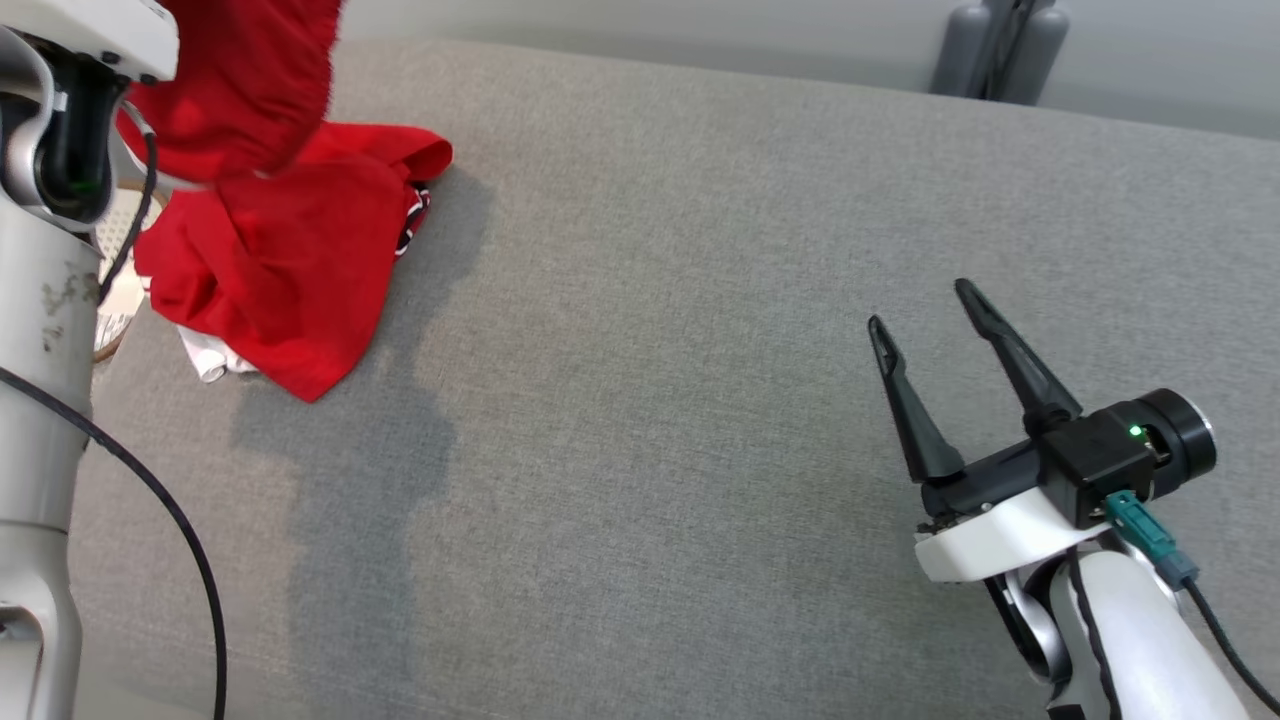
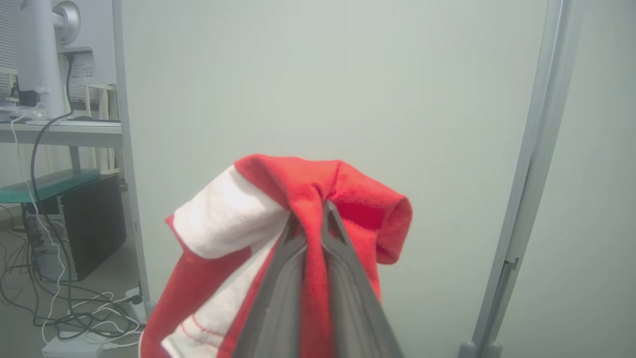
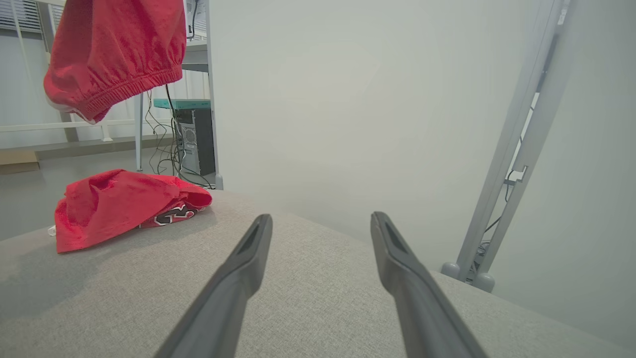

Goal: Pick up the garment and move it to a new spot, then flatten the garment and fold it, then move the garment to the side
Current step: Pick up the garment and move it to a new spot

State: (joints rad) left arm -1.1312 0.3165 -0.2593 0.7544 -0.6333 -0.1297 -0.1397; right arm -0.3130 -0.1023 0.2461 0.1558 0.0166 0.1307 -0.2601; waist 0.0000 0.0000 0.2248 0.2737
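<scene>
Left pincer [image 2: 312,214] clamps the red garment [image 3: 114,49], hanging far left above a possibly separate red heap [image 3: 124,209]; right pincer [image 1: 920,303], spread apart, sits well right.

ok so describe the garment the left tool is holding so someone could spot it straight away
Look to the far left corner of the grey padded surface. Above it a red garment hangs in the air, pinched in the shut left tool. Unlike the red heap lying below it with a black-and-white print, this one is lifted and shows white panels and a gathered elastic edge.
</scene>
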